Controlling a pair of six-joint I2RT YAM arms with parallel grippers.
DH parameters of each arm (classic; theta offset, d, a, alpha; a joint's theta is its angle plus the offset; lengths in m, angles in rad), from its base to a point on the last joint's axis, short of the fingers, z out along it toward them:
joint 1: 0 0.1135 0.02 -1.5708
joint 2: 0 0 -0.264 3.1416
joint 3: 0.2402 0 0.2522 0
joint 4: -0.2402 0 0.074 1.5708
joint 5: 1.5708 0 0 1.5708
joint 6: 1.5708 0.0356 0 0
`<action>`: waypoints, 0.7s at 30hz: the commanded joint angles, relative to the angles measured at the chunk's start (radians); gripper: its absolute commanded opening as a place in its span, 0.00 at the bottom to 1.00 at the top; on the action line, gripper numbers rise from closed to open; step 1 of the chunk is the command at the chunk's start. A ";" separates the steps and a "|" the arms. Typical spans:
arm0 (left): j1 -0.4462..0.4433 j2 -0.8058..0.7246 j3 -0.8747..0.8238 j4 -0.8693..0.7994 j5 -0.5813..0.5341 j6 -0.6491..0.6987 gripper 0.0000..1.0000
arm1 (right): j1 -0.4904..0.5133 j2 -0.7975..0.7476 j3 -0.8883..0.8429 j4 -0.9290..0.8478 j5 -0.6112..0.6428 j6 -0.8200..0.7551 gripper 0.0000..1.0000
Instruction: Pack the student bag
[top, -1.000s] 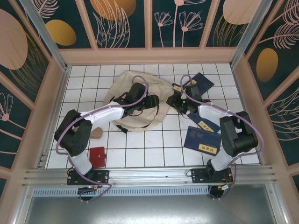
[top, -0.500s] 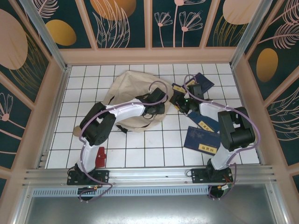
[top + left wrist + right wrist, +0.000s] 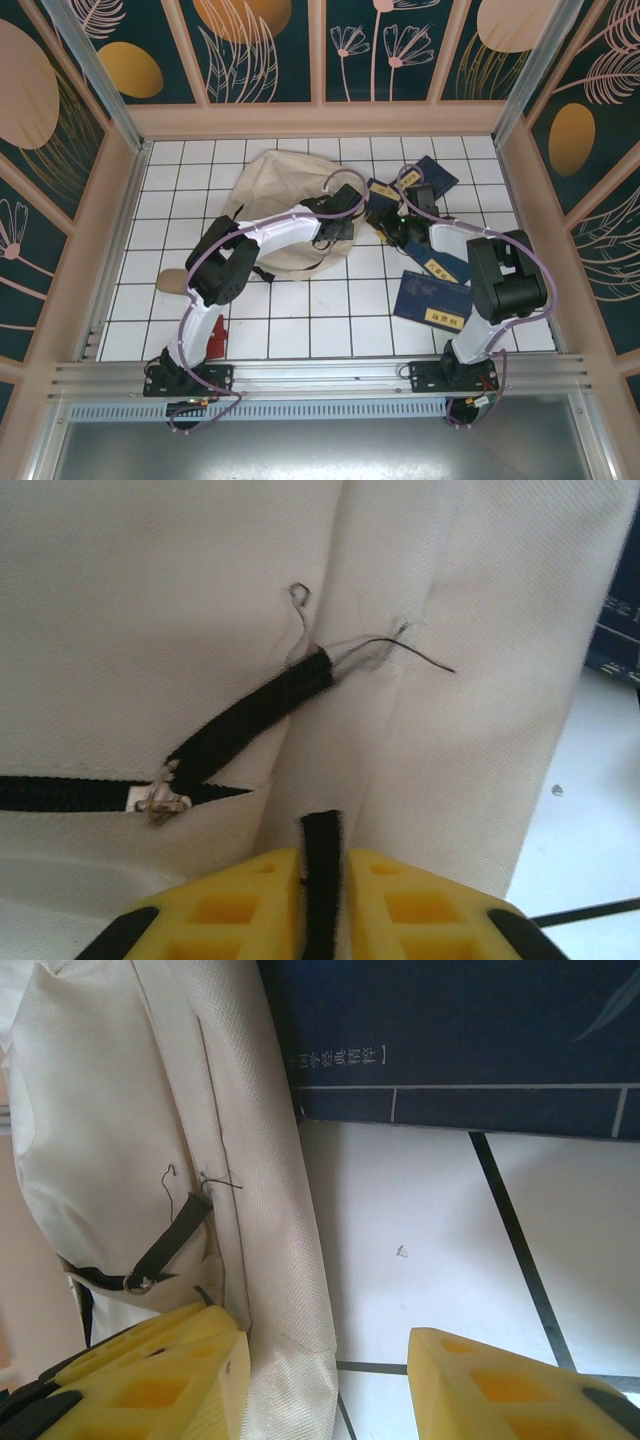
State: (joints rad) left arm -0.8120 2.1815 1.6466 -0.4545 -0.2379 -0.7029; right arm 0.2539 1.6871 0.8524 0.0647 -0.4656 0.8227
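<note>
The student bag [image 3: 280,205], soft beige fabric with black zipper lines, lies on the tiles at the back middle. My left gripper [image 3: 343,220] sits at the bag's right edge. In the left wrist view its yellow fingers [image 3: 250,905] are shut on a narrow black strap tab [image 3: 321,832] of the bag, just below the black zipper [image 3: 255,715]. My right gripper [image 3: 386,226] is close by, to the right of the bag. In the right wrist view this gripper [image 3: 325,1342] stands open, with the bag's rounded edge [image 3: 285,1250] against its left finger [image 3: 170,1380] and bare tile under the gap.
Navy-blue books with yellow labels lie right of the bag: two at the back [image 3: 432,175] [image 3: 383,190], two nearer [image 3: 440,266] [image 3: 432,300]. One book [image 3: 450,1040] lies just beyond my right gripper. A red flat item [image 3: 214,338] and a tan piece [image 3: 170,282] lie near the left arm.
My left gripper has come down at the bag's right edge and closed on the black tab. The right gripper has shifted slightly and stays open.
</note>
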 commanded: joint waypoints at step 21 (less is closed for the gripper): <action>0.001 0.064 0.088 -0.116 -0.067 -0.017 0.19 | 0.028 -0.029 -0.016 0.039 -0.031 0.031 0.46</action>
State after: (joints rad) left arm -0.8127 2.2284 1.7138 -0.5072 -0.2710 -0.7097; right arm 0.2729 1.6745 0.8429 0.0799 -0.4774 0.8448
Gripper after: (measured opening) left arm 0.184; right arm 0.459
